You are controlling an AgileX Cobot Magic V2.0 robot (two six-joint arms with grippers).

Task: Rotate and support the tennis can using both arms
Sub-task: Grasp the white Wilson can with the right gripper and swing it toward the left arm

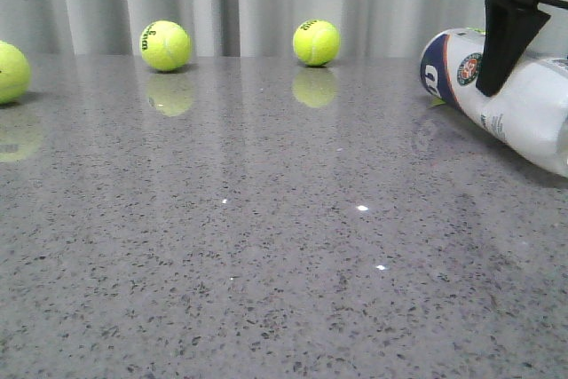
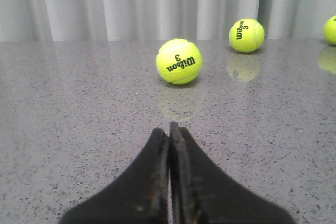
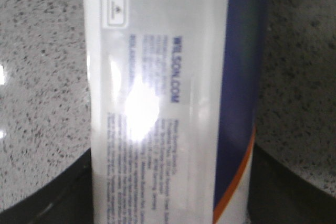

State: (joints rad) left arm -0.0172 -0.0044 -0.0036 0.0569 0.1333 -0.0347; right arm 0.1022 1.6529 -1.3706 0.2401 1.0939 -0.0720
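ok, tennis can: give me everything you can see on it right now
The tennis can is a tall cylinder of cloudy white plastic with a navy band edged in orange, a round emblem near one end and small blue print along its side. It lies on its side on the speckled grey table at the right edge of the front view, its near end cut off by the frame. The right pincer straddles its body, one dark finger on each side in the wrist view. Whether the fingers press it is unclear.

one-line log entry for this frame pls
tennis can: lying on table, far right | right gripper: straddling can | left gripper: shut, empty, away from can | tennis balls: four loose
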